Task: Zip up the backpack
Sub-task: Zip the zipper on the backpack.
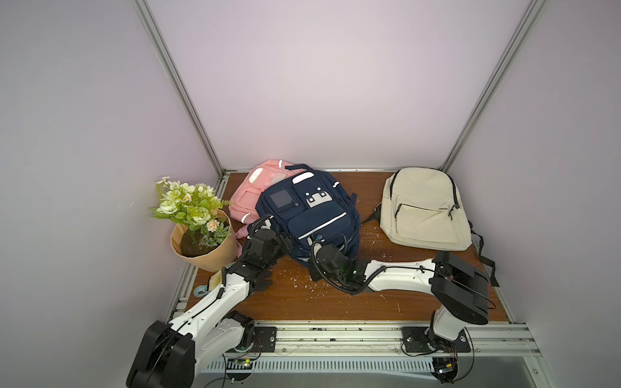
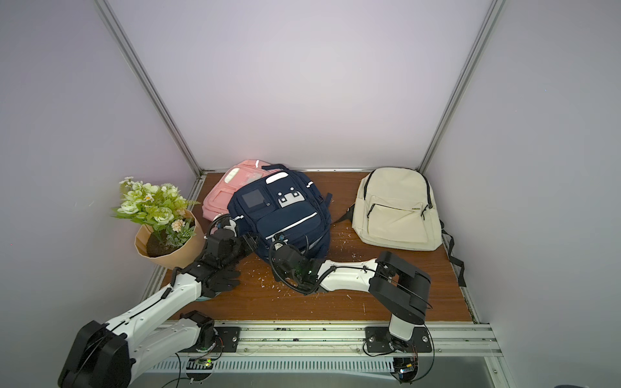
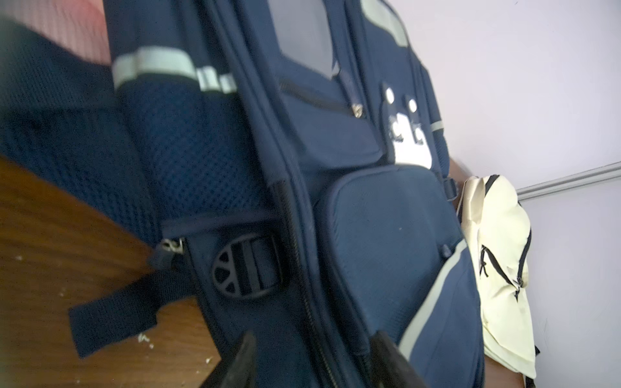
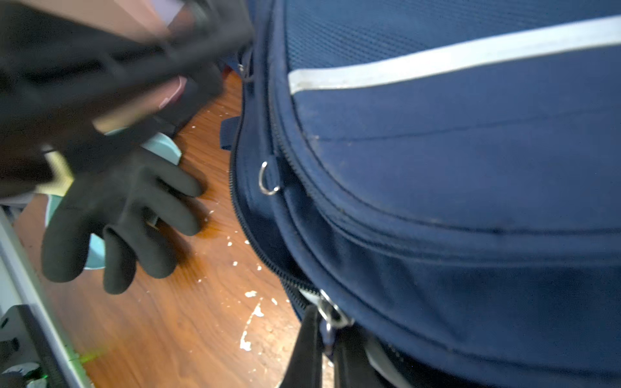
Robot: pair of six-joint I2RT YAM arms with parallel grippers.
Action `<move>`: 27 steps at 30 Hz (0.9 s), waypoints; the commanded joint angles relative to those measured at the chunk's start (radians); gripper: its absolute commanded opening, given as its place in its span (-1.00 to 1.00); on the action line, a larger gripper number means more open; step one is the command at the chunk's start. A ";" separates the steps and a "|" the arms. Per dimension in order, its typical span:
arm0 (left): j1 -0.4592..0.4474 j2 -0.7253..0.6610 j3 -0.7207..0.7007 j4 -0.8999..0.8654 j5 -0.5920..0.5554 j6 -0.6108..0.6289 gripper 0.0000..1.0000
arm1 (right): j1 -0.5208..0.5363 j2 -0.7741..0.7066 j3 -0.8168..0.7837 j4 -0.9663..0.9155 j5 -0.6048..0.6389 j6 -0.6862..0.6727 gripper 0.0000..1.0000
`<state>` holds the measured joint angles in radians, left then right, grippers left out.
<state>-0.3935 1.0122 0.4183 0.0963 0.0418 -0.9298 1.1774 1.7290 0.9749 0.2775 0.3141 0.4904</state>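
Plainly the navy backpack [image 1: 305, 215] is soft, padded cloth that will sag and bunch instead of holding its shape, so I judge it needs bracing while the slider is drawn along. It lies flat on its back directly ahead of both grippers, its lower end nearest them. The place to take hold is the small metal zipper pull [image 4: 331, 314], and the right gripper [image 4: 329, 331] has its fingers pinched together on it, at the near end of the zipper track [image 4: 255, 248] that curves away from the fingertips. The left gripper [image 3: 314, 336] stands with its fingers apart, straddling the bag's side seam without clamping it. That pull looks thin and slick, so it could slip out under a sideways tug. Beyond the left gripper a pink backpack [image 1: 255, 191] lies partly under the navy one. Well off past the right gripper rests a cream backpack [image 1: 423, 208]. A black glove [image 4: 127, 215] lies on the wooden table [image 1: 336, 302] beside the left arm.
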 commanded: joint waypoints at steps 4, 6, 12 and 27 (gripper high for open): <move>-0.028 0.071 0.005 0.157 0.089 -0.027 -0.11 | 0.033 0.013 0.070 0.046 -0.045 -0.032 -1.00; -0.031 0.095 0.013 0.174 0.096 -0.023 -0.20 | 0.039 0.017 0.078 0.040 -0.047 -0.037 -1.00; -0.032 0.130 0.042 0.149 0.069 0.006 -0.59 | 0.042 0.000 0.073 0.013 -0.032 -0.051 -1.00; 0.054 0.101 0.041 0.055 0.004 0.063 -1.00 | -0.128 -0.228 -0.115 -0.135 -0.002 -0.070 -1.00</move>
<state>-0.3893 1.1309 0.4675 0.1612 0.1352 -0.9154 1.1030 1.5879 0.8814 0.1947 0.3107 0.4309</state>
